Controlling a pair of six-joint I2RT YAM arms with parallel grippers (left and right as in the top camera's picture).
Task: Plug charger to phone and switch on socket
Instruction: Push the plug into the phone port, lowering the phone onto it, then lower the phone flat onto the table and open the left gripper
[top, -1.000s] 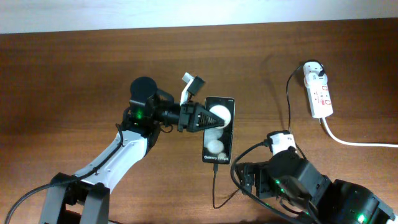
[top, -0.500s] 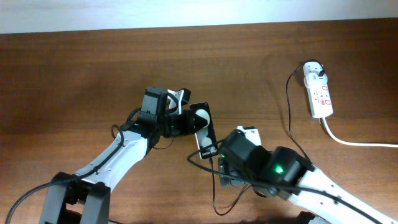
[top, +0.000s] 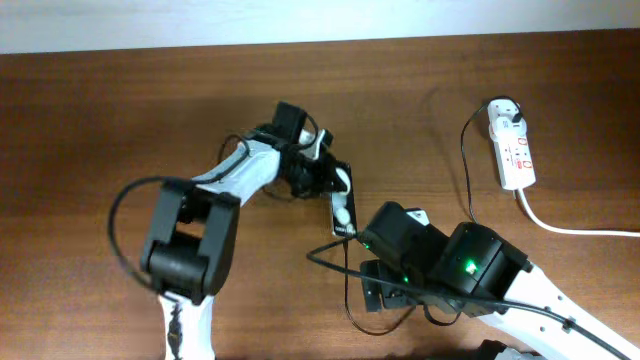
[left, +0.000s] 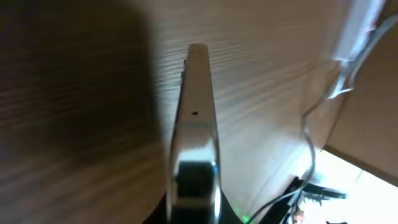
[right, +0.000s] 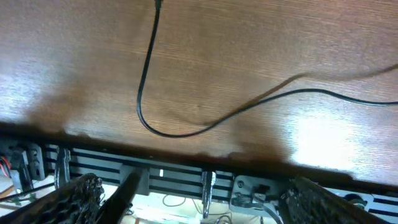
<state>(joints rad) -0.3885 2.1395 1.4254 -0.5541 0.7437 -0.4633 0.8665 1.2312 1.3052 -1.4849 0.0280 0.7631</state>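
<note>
From the left wrist alone, the phone (left: 194, 137) shows edge-on.

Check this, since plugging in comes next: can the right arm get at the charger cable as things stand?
Probably yes. In the right wrist view the charger lies loose on the table just ahead of the open right claw, with nothing between them; its plug tip lies farther off.

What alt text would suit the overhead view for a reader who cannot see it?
The left gripper holds a small black rectangular smartphone tipped on edge at the middle of a brown wooden table. The right arm reaches in from the lower right, and a thin black charger cable runs toward a white oblong power strip at upper right.
</note>
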